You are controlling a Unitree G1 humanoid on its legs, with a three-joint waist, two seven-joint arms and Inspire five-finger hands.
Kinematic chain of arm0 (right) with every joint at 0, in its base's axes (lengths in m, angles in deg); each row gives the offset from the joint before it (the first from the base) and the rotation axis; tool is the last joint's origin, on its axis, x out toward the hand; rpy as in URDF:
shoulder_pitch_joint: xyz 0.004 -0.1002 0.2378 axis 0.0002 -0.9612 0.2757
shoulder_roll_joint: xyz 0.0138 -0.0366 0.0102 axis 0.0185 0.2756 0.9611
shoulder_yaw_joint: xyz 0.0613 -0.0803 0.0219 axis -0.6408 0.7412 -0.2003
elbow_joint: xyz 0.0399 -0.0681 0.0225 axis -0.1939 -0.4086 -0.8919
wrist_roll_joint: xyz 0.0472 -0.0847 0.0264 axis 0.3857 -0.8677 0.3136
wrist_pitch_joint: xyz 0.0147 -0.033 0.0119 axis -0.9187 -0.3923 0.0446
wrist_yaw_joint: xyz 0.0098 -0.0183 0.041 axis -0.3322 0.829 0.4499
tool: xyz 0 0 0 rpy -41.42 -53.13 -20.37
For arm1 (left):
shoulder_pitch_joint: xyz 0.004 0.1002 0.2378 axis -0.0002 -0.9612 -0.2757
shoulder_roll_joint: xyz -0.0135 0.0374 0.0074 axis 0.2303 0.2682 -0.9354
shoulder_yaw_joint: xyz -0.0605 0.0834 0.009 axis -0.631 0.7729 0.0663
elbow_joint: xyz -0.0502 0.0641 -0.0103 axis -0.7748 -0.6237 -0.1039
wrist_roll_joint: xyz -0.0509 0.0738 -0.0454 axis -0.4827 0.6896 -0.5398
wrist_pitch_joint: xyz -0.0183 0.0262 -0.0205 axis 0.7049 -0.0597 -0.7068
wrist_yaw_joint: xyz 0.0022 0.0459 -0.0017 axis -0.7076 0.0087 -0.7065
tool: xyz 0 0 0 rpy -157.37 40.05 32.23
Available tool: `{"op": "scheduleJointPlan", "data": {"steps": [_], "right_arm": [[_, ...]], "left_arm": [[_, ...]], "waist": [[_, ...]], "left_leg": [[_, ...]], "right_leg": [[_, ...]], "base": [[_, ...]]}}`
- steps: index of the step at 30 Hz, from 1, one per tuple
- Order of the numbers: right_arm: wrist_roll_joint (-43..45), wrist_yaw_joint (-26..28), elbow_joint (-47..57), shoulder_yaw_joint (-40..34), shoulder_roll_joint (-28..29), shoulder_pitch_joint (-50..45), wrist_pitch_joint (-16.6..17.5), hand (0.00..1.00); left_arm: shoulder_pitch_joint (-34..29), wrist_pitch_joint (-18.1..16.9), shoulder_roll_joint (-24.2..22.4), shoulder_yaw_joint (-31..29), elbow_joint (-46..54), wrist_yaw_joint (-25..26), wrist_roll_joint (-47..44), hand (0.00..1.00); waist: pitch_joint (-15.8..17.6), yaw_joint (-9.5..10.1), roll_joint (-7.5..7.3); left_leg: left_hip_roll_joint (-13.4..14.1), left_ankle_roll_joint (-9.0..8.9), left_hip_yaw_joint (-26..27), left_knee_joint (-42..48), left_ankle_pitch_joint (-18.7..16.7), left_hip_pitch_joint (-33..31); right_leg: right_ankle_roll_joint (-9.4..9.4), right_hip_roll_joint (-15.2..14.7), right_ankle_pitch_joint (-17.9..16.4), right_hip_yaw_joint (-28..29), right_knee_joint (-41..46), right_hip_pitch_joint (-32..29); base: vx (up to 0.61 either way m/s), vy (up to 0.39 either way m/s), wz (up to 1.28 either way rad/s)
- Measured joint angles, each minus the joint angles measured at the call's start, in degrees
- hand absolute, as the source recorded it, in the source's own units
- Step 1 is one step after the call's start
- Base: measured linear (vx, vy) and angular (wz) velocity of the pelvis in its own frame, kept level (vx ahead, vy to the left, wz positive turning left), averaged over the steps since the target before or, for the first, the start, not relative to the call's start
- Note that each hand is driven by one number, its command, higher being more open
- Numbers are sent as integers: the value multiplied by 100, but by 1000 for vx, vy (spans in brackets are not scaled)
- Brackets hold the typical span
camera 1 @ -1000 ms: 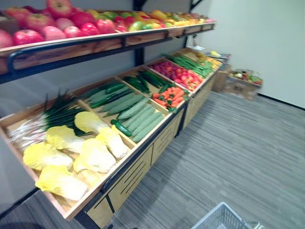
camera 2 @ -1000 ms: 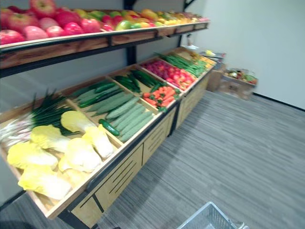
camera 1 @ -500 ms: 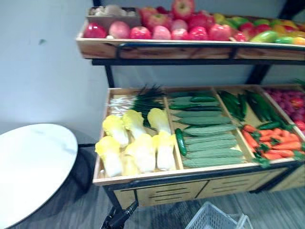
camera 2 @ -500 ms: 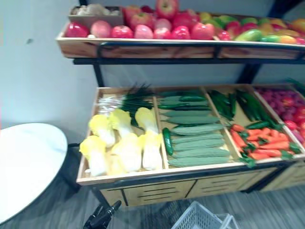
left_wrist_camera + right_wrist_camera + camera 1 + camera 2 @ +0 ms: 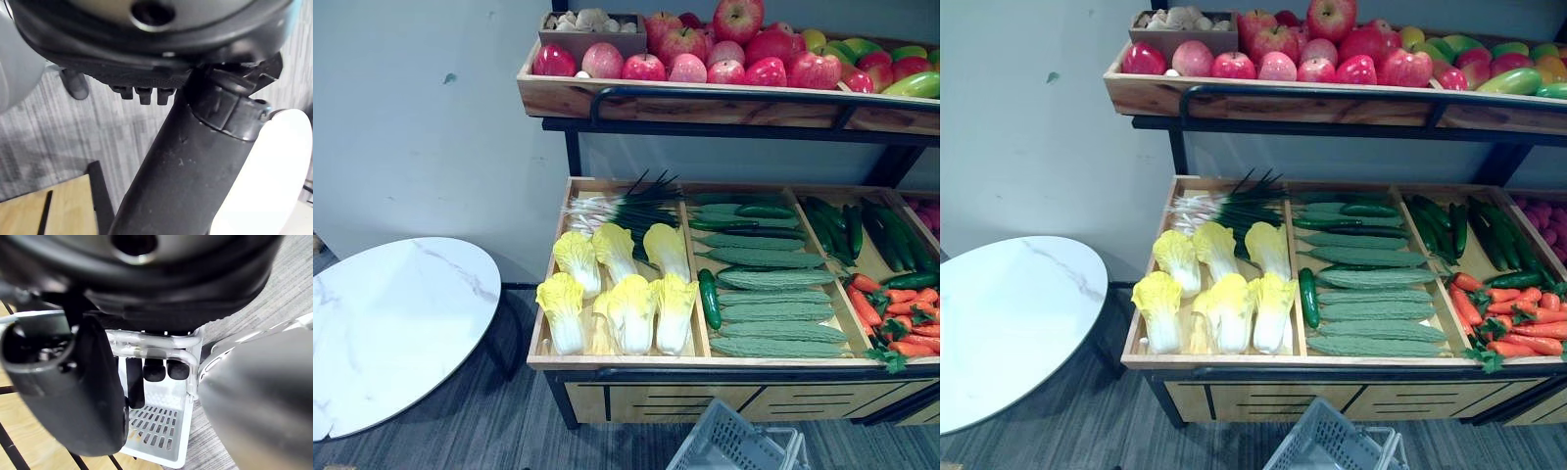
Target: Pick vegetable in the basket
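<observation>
Right hand (image 5: 98, 396) clamps the handle of the white slotted plastic basket (image 5: 156, 426); left hand (image 5: 171, 171), closure unclear, should reach yellow-green cabbages (image 5: 1219, 294) at the wooden stand (image 5: 1234, 363) left end.

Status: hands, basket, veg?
Right hand shut on basket handle. Left hand idle, near floor. Vegetables on stand, none picked. No obstruction seen.

Wooden stand (image 5: 705, 364) with cabbages (image 5: 626, 308), cucumbers (image 5: 773, 313), carrots (image 5: 904, 315); apples (image 5: 705, 61) on upper shelf (image 5: 705, 102)

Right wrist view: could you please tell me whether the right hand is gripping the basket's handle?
Yes, the right hand has its fingers curled round the pale handle of the white basket.
</observation>
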Motion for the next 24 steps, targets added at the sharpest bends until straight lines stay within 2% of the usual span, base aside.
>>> {"op": "scheduleJointPlan", "data": {"steps": [1, 3, 5, 7, 10, 12, 13, 16, 18, 20, 21, 22, 23, 24], "right_arm": [[0, 13, 9, 1, -4, 0, -20, 0], [3, 40, 78, 200, -31, -4, -88, 0], [4, 48, 110, 377, -49, -4, -91, 0], [3, 67, 269, 508, -83, -73, -145, 0], [2, 88, 449, 615, -90, -185, -168, 0], [-2, 88, 497, 619, -80, -220, -193, 0], [-16, 132, 513, 775, 22, -168, -290, 0], [-16, 132, 515, 782, 23, -169, -290, 0], [-13, 142, 518, 731, 35, -224, -287, 0], [-38, 155, 562, 598, 101, -250, -259, 0], [-86, 163, 599, 619, 125, -252, -255, 0], [-128, 170, 618, 629, 133, -254, -252, 0], [-225, 186, 673, 664, 142, -255, -254, 0], [-234, 212, 735, 664, 149, -254, -251, 0]], "left_arm": [[2, -69, 16, -31, 229, 207, 128, 100], [16, -441, 279, -34, 1177, 1149, 1014, 100], [94, -499, 602, -60, 1677, 1584, 1481, 100], [326, -544, 958, -353, 2483, 2064, 1871, 100], [465, -514, 1232, -483, 3315, 2261, 2190, 100], [488, -294, 1338, -456, 3845, 2257, 2449, 100], [486, 1415, 1585, 315, 5110, 1367, 3155, 100], [445, 1418, 1585, 315, 5110, 1374, 3155, 100], [479, 1612, 1601, 530, 5356, 1475, 3159, 100], [789, 2230, 1781, 1248, 6125, 1501, 3710, 100], [1147, 2722, 2165, 1959, 6409, 1330, 4233, 100], [1359, 2888, 2323, 2261, 6451, 1203, 4374, 100], [1798, 3143, 2426, 2682, 6460, 938, 4535, 100], [2033, 3270, 2357, 2823, 6469, 781, 4594, 100]], "waist": [[7, 4, 5], [10, 23, 7], [12, 32, 7], [14, 48, 42], [13, 119, 44], [4, 165, 27], [-36, 294, -48], [-36, 296, -46], [-60, 295, -10], [-73, 307, -26], [-116, 298, -13], [-176, 273, -49], [-275, 199, 2], [-305, 43, 44]], "left_leg": [[3, -16, -2, -1, 11, -6], [6, -37, 2, -19, 60, -14], [1, -51, 4, -42, 86, -29], [-2, -45, 3, -47, 117, -24], [-31, -45, 13, -49, 117, -41], [-63, -45, 15, -50, 116, -61], [31, -34, 622, -47, 169, 101], [59, -32, 652, -48, 175, 104], [78, -37, 778, -42, 175, 73], [114, -57, 851, -50, 175, 32], [123, -59, 953, -51, 176, 22], [122, -67, 1008, -51, 185, -1], [125, -72, 1099, -51, 208, -40], [126, -58, 1150, -50, 227, -43]], "right_leg": [[0, 4, 0, 0, -6, 1], [16, 7, -12, 13, -43, 1], [47, 6, -35, 18, -111, -4], [67, 5, -22, 13, -129, 3], [85, -14, 2, 22, -184, 10], [121, -38, 40, 19, -248, 40], [75, 88, 89, 235, -332, 193], [51, 114, 75, 234, -288, 183], [48, 121, 77, 263, -265, 126], [12, 152, 102, 418, -186, 36], [9, 162, 108, 605, -151, -28], [3, 161, 119, 674, -155, -62], [4, 166, 184, 796, -187, -149], [6, 171, 240, 857, -233, -166]], "base": [[-80, -14, 3], [-100, -13, -1], [-133, -12, -2], [-133, 5, 2], [-35, 33, 0], [105, 29, -9], [174, -11, -18], [34, -17, -4], [-50, 7, 6], [-91, 31, -2], [-92, 29, -29], [-106, 20, -51], [-97, 17, -44], [-118, 27, -55]]}}
